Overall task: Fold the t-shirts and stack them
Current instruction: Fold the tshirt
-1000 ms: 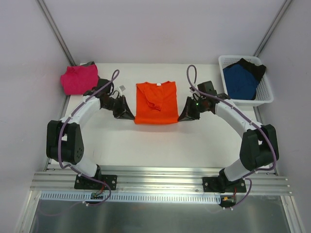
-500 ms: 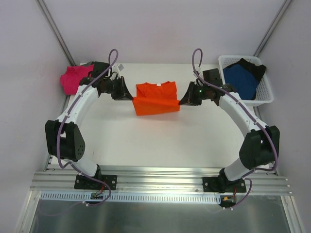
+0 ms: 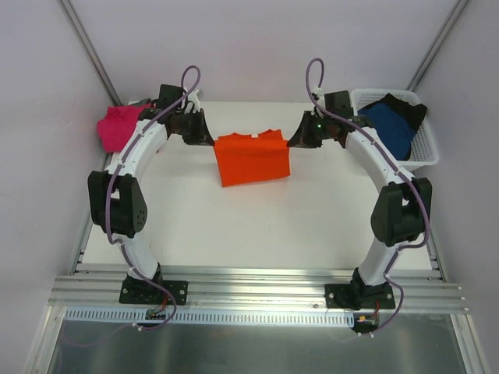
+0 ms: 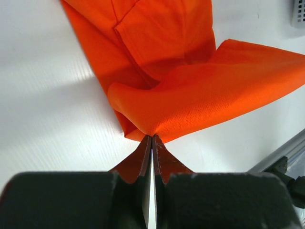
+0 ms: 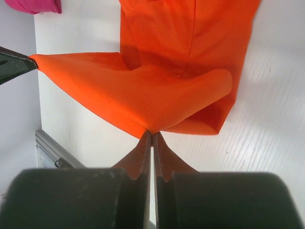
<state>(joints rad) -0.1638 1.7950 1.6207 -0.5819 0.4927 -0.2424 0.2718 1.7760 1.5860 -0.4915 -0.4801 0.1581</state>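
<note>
The left end effector [image 4: 151, 138] is pinched tight on the left corner of the orange t-shirt [image 3: 251, 158]. The right end effector [image 5: 151, 133] is clamped on its right corner, and the held edge is raised over the layer lying far-centre on the table [image 3: 257, 226]. A magenta t-shirt [image 3: 117, 127] lies far left, and a dark blue t-shirt [image 3: 387, 125] sits in the white basket [image 3: 425, 152] far right.

The orange t-shirt [image 3: 251, 160] sits at the middle of the surface [image 3: 234, 226], doubled over on itself. Its top layer is stretched taut between two raised corners, above the collar end lying flat. The magenta-pink t-shirt [image 3: 118, 126] is folded into a rough square at the far left corner. The dark blue t-shirt [image 3: 387, 128] is heaped in the white basket [image 3: 425, 160] far right, with the black t-shirt [image 3: 412, 105] peeking out behind it.
</note>
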